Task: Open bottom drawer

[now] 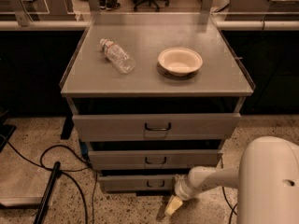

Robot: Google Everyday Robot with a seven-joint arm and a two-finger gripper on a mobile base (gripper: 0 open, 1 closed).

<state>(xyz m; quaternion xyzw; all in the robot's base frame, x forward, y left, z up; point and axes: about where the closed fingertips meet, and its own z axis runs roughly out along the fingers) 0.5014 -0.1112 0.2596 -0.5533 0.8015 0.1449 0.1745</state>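
Observation:
The bottom drawer (135,183) is the lowest and narrowest of three grey fronts on the cabinet, with a small dark loop handle (155,184). Its front stands out only slightly from the cabinet. My gripper (171,206) hangs low in front of the cabinet, just right of and below that handle, near the floor. My white arm (210,178) reaches in from the lower right. The gripper touches nothing that I can see.
The middle drawer (154,159) and the wide top drawer (156,125) sit above. A plastic bottle (116,55) lies on the cabinet top beside a white bowl (180,61). Black cables (56,155) and a dark bar (46,192) lie on the speckled floor at the left.

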